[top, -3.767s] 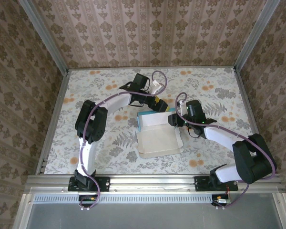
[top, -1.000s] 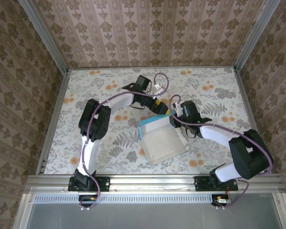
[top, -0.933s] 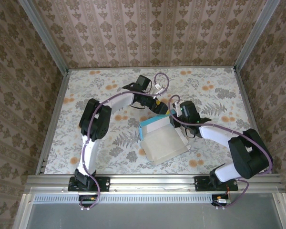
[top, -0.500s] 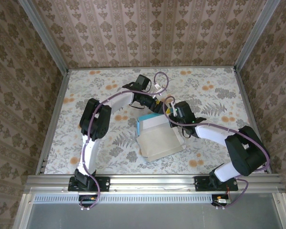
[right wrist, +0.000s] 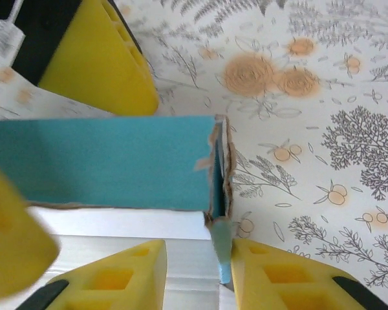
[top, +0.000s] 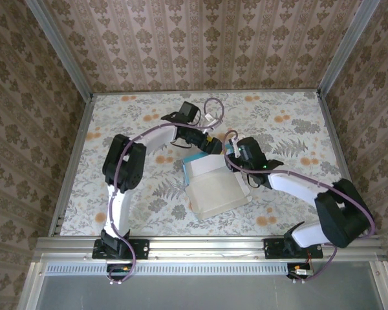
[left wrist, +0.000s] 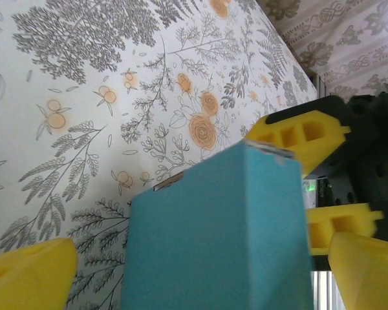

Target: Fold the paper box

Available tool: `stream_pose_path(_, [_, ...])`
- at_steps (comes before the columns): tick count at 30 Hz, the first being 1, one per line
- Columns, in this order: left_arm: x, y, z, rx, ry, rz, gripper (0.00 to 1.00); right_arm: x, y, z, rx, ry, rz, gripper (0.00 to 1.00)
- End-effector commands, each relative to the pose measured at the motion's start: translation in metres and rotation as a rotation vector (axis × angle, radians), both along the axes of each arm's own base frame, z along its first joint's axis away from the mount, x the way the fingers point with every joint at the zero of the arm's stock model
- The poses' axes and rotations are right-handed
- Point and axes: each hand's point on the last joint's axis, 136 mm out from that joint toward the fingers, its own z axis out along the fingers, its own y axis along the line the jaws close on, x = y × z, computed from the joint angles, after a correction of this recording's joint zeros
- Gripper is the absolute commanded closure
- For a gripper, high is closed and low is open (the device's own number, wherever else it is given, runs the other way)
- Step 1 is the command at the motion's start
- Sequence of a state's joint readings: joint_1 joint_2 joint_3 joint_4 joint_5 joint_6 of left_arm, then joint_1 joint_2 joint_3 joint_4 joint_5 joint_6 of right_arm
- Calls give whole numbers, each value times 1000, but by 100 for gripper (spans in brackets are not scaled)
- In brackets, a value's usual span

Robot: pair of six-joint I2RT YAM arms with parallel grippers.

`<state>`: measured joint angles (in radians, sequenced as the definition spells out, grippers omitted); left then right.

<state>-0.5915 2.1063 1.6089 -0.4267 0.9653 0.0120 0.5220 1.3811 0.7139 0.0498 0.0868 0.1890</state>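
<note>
The paper box [top: 213,190] sits at the table's middle, off-white inside, with a turquoise back wall [top: 197,159] standing up. My left gripper [top: 215,146] is at that back wall, open. In the left wrist view the turquoise wall [left wrist: 220,232] stands between its yellow fingertips [left wrist: 32,271] with a gap on each side. My right gripper [top: 235,163] is at the box's back right corner. Its jaws [right wrist: 197,252] stand apart, and the thin side wall [right wrist: 224,248] rises between them, against the right finger [right wrist: 278,278]. The torn corner [right wrist: 218,174] shows above.
The floral table [top: 136,116] has free room left, right and behind the box. Patterned walls and a metal frame [top: 74,155] close it in, and a rail [top: 207,247] runs along the near edge by the arm bases.
The box has slid left and turned a little. My right gripper, shut on the side wall half a second ago, has opened. My left gripper stays open at the back wall.
</note>
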Motion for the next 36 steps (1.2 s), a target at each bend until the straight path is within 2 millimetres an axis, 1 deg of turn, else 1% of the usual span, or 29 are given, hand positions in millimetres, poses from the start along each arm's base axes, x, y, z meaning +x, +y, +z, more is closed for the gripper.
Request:
stream_pose_path(1, [0,7,27,-12,-58,23,0,-19,3,9,66,17,26,60])
stream_pose_path(3, [0,9,23,8,-54,32,0,-25,1,11,77,25,28,55])
stream_pose_path(7, [0,12,18,32,-57,48,0,-37,2,14,133,63,30,41])
stream_pose_path(9, [3,13,16,49,-76,57,0,-43,1,13,153,95,15,27])
stream_pose_path(10, [4,14,15,60,-86,59,0,-47,2,14,173,103,14,19])
stream_pose_path(11, [5,14,14,70,-93,60,0,-51,1,15,193,107,12,13])
stream_pose_path(13, [7,14,15,82,-109,58,0,-56,-1,21,229,100,2,3])
stream_pose_path(14, [9,13,16,89,-120,57,0,-59,-3,24,241,97,-8,0])
stream_pose_path(18, [12,9,21,99,-169,47,0,-66,-18,39,271,83,-70,0])
stream_pose_path(21, [12,5,22,108,-202,28,0,-72,-24,50,312,72,-83,0])
stream_pose_path(24, [8,-1,22,129,-208,-2,0,-76,-30,60,348,71,-93,0])
stream_pose_path(29, [5,-13,15,216,-266,-34,0,-79,-46,76,395,61,-125,0])
stream_pose_path(33, [11,-19,6,318,-321,-11,1,-82,-56,82,414,52,-144,0])
stream_pose_path(36, [13,-23,2,375,-324,-8,5,-85,-64,83,405,44,-166,0])
